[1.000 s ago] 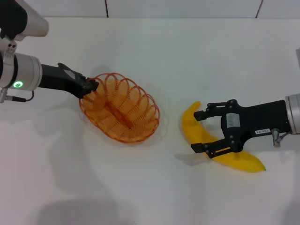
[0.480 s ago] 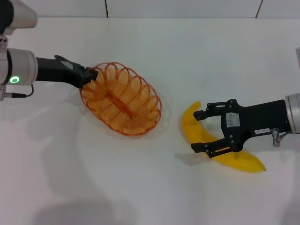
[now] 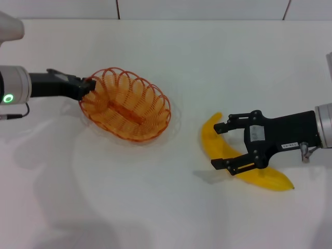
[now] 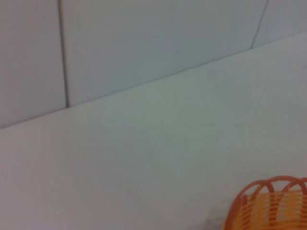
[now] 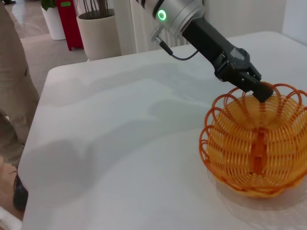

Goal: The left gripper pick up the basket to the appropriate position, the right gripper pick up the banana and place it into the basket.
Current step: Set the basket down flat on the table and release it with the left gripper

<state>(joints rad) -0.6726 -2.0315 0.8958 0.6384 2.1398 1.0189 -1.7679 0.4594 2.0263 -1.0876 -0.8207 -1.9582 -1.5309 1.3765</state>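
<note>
The orange wire basket hangs tilted a little above the white table, left of centre. My left gripper is shut on its left rim. The right wrist view shows the basket with my left gripper clamped on the rim, and the left wrist view shows a part of the basket. The yellow banana lies on the table at the right. My right gripper is open, its fingers above the banana.
The white table ends at a tiled wall behind. In the right wrist view a person's leg, a white planter and a red object stand beyond the table's far edge.
My left gripper has carried the basket to the left, away from the banana. The right gripper and the banana have not moved.
</note>
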